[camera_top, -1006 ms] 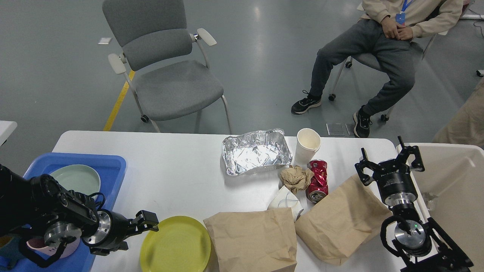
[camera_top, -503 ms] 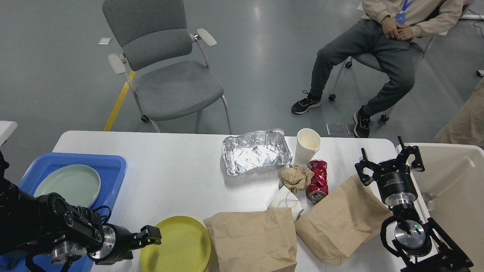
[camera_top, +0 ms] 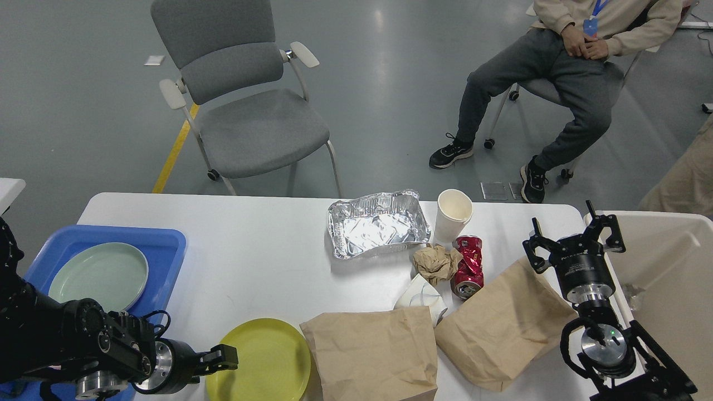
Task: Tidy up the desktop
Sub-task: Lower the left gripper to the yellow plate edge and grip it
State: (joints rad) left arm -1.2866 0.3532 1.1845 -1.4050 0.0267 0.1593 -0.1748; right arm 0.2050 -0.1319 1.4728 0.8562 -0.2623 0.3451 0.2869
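Grey floor behind, w/ an empty grey chair (camera_top: 245, 100) and a seated person (camera_top: 562, 72) at far right; in front, the white desktop (camera_top: 250, 262) spans most of the view, cluttered on its right half. Landmark: yellow plate (camera_top: 259, 362) at the desktop's near edge. Left gripper (camera_top: 225, 357) sits at the plate's left rim, touching or just short of it, can't tell which; it points nearly straight down, with the jaws coming down at the rim. Jaw state can't be told: seen side-on and dark, only one finger block distinct. Plate is round, so no long axis to line up; the rim is the only grip. Left arm is much the nearer to it. Right gripper (camera_top: 574, 242) is well apart to the plate's right, level and pointing forward above the far corner of a brown paper bag (camera_top: 501, 328), fingers spread, holding nothing. Containers: blue tray (camera_top: 161, 245) left of and beyond the plate holds one pale green plate (camera_top: 100, 275); cream bin (camera_top: 668, 267) far right, contents not clear. Foil tray (camera_top: 379, 225) beyond the plate looks empty. Paper cup (camera_top: 454, 214), crushed red can (camera_top: 468, 264), crumpled paper (camera_top: 437, 262), second paper bag (camera_top: 373, 351) just right of the plate, apparently touching. Judgement: next move is a rim pinch on the yellow plate, then over to the blue tray.
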